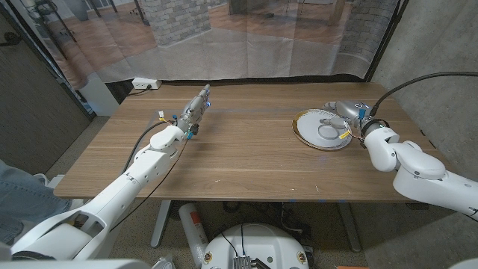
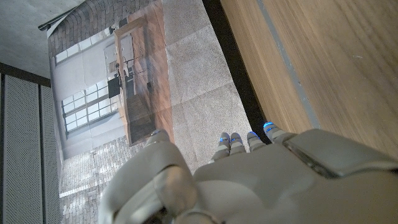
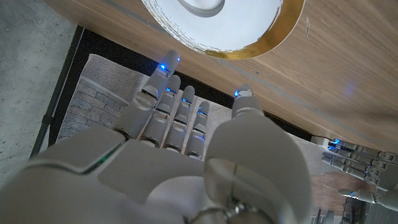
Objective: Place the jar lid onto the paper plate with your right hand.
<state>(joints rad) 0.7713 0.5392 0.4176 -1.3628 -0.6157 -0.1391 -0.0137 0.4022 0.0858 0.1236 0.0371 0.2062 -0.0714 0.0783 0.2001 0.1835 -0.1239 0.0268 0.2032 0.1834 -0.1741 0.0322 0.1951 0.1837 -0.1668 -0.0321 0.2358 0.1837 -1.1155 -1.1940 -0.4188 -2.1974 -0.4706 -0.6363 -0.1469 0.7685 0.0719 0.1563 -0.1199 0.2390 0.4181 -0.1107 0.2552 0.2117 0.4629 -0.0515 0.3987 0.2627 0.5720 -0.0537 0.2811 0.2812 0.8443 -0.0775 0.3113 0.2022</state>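
A white paper plate (image 1: 298, 131) with a gold rim lies at the table's right side. A pale round jar lid (image 1: 328, 132) rests on it, right of the plate's middle. My right hand (image 1: 349, 112) hovers at the plate's far right edge with nothing in it. In the right wrist view its fingers (image 3: 166, 93) are spread and reach past the table's edge, beside the plate (image 3: 252, 22) and the lid (image 3: 200, 6). My left hand (image 1: 196, 110) is stretched out over the table's far left part, holding nothing, with its fingers (image 2: 249, 140) straight.
A white power strip (image 1: 144, 83) lies on the table at its far left corner. A printed backdrop sheet (image 1: 261, 37) hangs behind the table. Bare wooden tabletop (image 1: 246, 142) spans the space between both hands.
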